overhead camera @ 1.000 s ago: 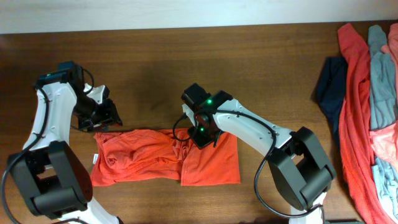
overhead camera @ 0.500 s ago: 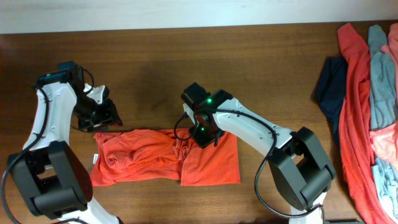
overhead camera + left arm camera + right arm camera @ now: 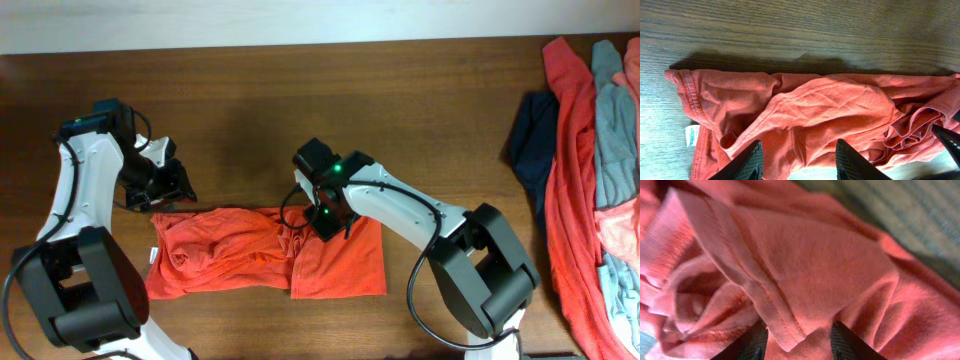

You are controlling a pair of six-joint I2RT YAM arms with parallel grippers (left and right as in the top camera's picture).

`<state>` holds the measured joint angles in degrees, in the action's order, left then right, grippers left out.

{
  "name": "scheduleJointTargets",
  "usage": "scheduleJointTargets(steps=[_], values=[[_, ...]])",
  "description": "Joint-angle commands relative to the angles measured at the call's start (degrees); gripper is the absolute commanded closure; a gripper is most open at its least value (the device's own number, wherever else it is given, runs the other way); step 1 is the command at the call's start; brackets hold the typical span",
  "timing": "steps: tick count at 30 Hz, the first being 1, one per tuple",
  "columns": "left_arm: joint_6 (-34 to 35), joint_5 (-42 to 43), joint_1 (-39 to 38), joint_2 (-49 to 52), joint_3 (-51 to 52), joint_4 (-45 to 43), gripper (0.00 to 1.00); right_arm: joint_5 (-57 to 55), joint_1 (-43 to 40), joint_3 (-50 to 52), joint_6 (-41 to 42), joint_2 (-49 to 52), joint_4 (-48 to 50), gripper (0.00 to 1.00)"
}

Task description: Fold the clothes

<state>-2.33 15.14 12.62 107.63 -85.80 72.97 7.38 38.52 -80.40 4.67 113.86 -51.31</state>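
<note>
The orange-red T-shirt (image 3: 230,255) lies folded into a long band on the wooden table, rumpled in the middle. My left gripper (image 3: 160,195) is open and empty just above the shirt's top left corner. In the left wrist view its fingers (image 3: 797,152) hang apart over the creased cloth (image 3: 830,105). My right gripper (image 3: 325,215) is low on the shirt's top edge at the middle. In the right wrist view its fingers (image 3: 796,340) stand apart with a raised fold of the shirt (image 3: 805,255) between them.
A pile of other garments lies at the table's right end: a red one (image 3: 570,150), a grey-blue one (image 3: 610,110), a navy one (image 3: 530,135) and a pink one (image 3: 620,235). A white label (image 3: 692,134) shows at the shirt's left edge.
My right gripper has sunk slightly toward the shirt's middle. The left arm and the shirt have hardly moved.
</note>
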Motion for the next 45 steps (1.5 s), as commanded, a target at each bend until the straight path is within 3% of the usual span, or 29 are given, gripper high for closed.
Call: scheduleJointTargets(steps=[1, 3, 5, 19, 22, 23, 26, 29, 41, 45], values=[[0.13, 0.09, 0.2, -0.63, -0.66, -0.15, 0.53, -0.55, 0.52, 1.11, 0.07, 0.85, 0.2, 0.54], [0.13, 0.09, 0.2, -0.63, -0.66, -0.13, 0.53, -0.55, 0.52, 1.11, 0.07, 0.85, 0.68, 0.69], [0.13, 0.09, 0.2, -0.63, -0.66, -0.13, 0.53, -0.52, 0.52, 1.09, 0.07, 0.85, 1.29, 0.96], [0.13, 0.11, 0.17, -0.63, -0.66, -0.13, 0.53, -3.32, 0.52, -8.44, -2.82, 0.59, 1.99, 0.96], [0.13, 0.09, 0.17, -0.63, -0.66, -0.13, 0.53, -2.05, 0.52, -8.48, -3.08, 0.61, 3.43, 0.92], [0.13, 0.09, 0.2, -0.63, -0.66, -0.11, 0.53, -1.05, 0.52, -8.48, -3.8, 0.61, 3.61, 0.86], [0.13, 0.09, 0.2, -0.63, -0.66, -0.09, 0.53, 2.95, 0.52, -8.48, -6.67, 0.61, 3.82, 0.57], [0.13, 0.07, 0.2, -0.63, -0.66, -0.04, 0.53, 4.26, 0.46, -8.48, -7.48, 0.61, 3.54, 0.48], [0.17, -6.86, 0.2, -0.63, -0.66, 1.62, 0.53, -4.96, -4.42, -16.04, -7.19, -6.4, -14.67, 0.53], [0.17, -8.31, 0.2, -0.63, -0.5, 1.64, 0.33, -9.03, -8.37, -16.35, -4.81, -10.88, -18.34, 0.5]])
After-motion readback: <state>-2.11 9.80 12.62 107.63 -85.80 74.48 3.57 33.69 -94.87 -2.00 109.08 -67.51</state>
